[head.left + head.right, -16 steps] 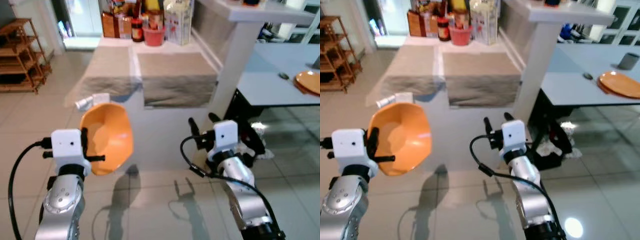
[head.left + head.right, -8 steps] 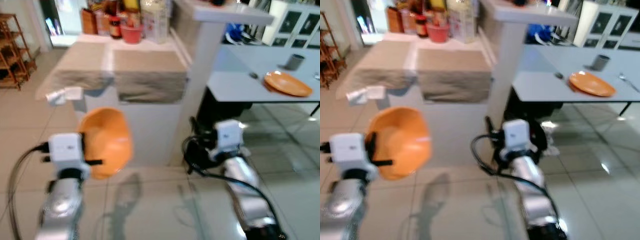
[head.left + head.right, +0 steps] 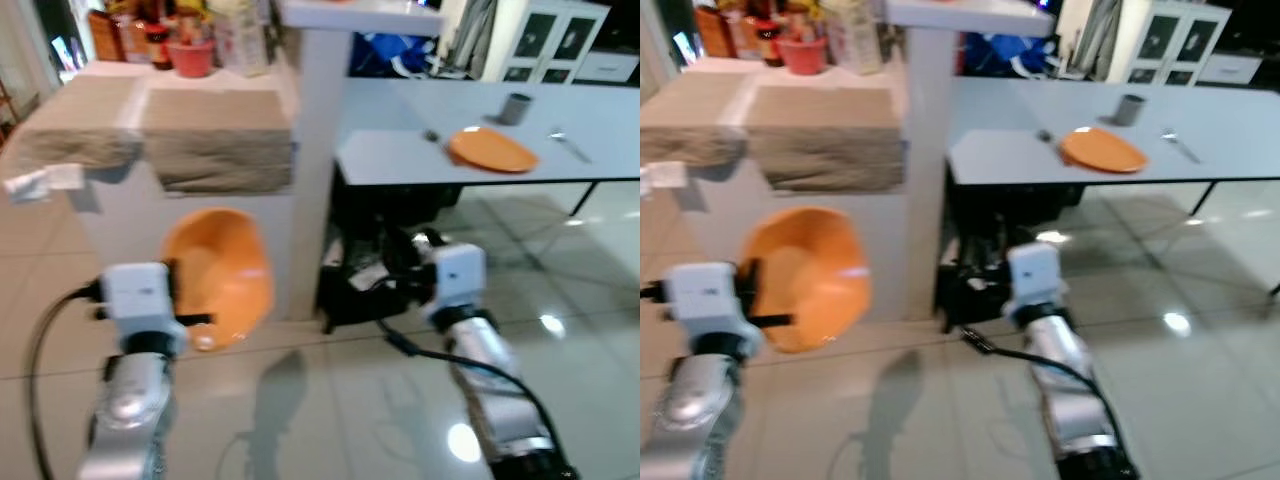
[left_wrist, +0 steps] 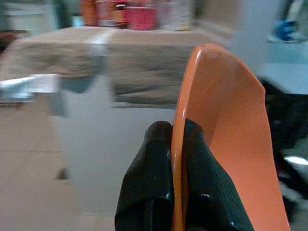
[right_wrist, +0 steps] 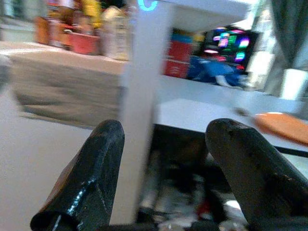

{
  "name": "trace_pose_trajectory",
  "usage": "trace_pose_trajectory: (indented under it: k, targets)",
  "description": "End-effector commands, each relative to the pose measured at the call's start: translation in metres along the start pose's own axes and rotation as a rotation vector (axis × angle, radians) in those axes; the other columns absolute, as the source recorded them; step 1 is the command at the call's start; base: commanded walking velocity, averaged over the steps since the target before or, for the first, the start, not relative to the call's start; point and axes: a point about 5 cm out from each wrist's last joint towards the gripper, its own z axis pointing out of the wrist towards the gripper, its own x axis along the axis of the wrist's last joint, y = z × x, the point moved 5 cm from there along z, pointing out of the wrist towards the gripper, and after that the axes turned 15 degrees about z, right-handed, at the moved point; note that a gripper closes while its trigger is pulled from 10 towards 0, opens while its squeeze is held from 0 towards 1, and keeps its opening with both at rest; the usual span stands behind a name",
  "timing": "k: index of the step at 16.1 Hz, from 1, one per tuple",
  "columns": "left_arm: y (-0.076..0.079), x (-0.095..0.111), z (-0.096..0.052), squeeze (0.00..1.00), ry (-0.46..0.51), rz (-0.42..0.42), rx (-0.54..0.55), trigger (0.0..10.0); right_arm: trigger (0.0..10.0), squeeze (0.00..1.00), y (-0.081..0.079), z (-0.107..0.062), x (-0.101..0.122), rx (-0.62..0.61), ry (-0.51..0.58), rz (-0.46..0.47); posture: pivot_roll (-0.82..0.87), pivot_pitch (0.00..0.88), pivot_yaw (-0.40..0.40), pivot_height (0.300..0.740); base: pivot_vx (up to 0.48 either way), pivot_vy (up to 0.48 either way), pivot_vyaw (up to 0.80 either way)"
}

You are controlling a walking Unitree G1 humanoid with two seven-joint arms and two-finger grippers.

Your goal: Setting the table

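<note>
Orange plastic bowl (image 4: 226,144) is sitting pinched by its rim in the left hand (image 4: 175,192), raised above the glossy tiled floor (image 3: 330,400). Right hand (image 5: 168,178) is hanging spread and empty. White pillar (image 3: 318,150) is standing between bowl and grey tabletop (image 3: 560,130), where a round orange plate (image 3: 490,150) is now lying nearer centre since the camera has turned.

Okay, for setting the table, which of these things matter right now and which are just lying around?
Job in hand:
- orange bowl, pinched at its rim by the left gripper
- orange plate
- grey cup
- table

Lying about:
- red container and bottles on the counter
- black clutter under the table
</note>
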Motion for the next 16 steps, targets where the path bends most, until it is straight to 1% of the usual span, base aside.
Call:
trace_pose_trajectory:
  k: [1, 5, 7, 8, 11, 12, 13, 14, 15, 16]
  targets:
    - [-0.010, 0.005, 0.002, 0.00, 0.026, 0.012, 0.035, 0.0, 10.0, 0.00, -0.006, 0.003, 0.005, 0.017, 0.019, -0.002, 0.06, 0.000, -0.039, 0.740, 0.000, -0.465, 0.00]
    - [-0.008, 0.003, 0.003, 0.00, 0.020, 0.007, 0.039, 0.0, 10.0, 0.00, -0.006, 0.004, 0.005, 0.018, 0.018, -0.007, 0.06, 0.000, -0.038, 0.740, 0.000, -0.465, 0.00]
    - [-0.009, 0.005, 0.003, 0.00, 0.029, 0.014, 0.042, 0.0, 10.0, 0.00, -0.006, 0.003, 0.004, 0.019, 0.017, -0.008, 0.06, 0.000, -0.040, 0.740, 0.000, 0.000, 0.00]
    - [-0.008, 0.009, 0.001, 0.00, 0.046, 0.039, 0.034, 0.0, 10.0, 0.00, -0.007, 0.003, 0.004, 0.023, 0.013, -0.009, 0.06, 0.000, -0.043, 0.740, 0.000, 0.000, 0.00]
    - [-0.004, 0.022, -0.001, 0.00, 0.104, 0.072, 0.019, 0.0, 10.0, 0.00, -0.008, 0.003, 0.002, 0.034, 0.005, -0.011, 0.07, 0.000, -0.050, 0.740, 0.000, 0.000, 0.00]
    - [0.000, 0.024, -0.002, 0.00, 0.108, 0.083, 0.007, 0.0, 10.0, 0.00, -0.009, 0.003, 0.002, 0.038, 0.002, -0.013, 0.07, 0.000, -0.054, 0.740, 0.000, 0.000, 0.00]
    - [0.003, 0.030, -0.004, 0.00, 0.135, 0.097, -0.002, 0.0, 10.0, 0.00, -0.009, 0.003, 0.001, 0.042, 0.000, -0.013, 0.07, 0.000, -0.055, 0.740, 0.000, 0.000, 0.00]
    - [0.010, 0.035, -0.006, 0.00, 0.139, 0.077, -0.017, 0.0, 10.0, 0.00, -0.009, 0.003, 0.001, 0.046, -0.001, -0.014, 0.07, 0.000, -0.057, 0.740, 0.292, 0.000, 0.00]
    - [0.012, 0.034, -0.006, 0.00, 0.124, 0.061, -0.015, 0.0, 10.0, 0.00, -0.010, 0.003, 0.001, 0.049, -0.003, -0.015, 0.07, 0.000, -0.062, 0.740, 0.405, 0.259, 0.00]
    - [0.010, 0.032, -0.006, 0.00, 0.113, 0.046, -0.003, 0.0, 10.0, 0.00, -0.011, 0.003, 0.001, 0.054, -0.006, -0.017, 0.07, 0.000, -0.064, 0.740, 0.412, 0.240, 0.00]
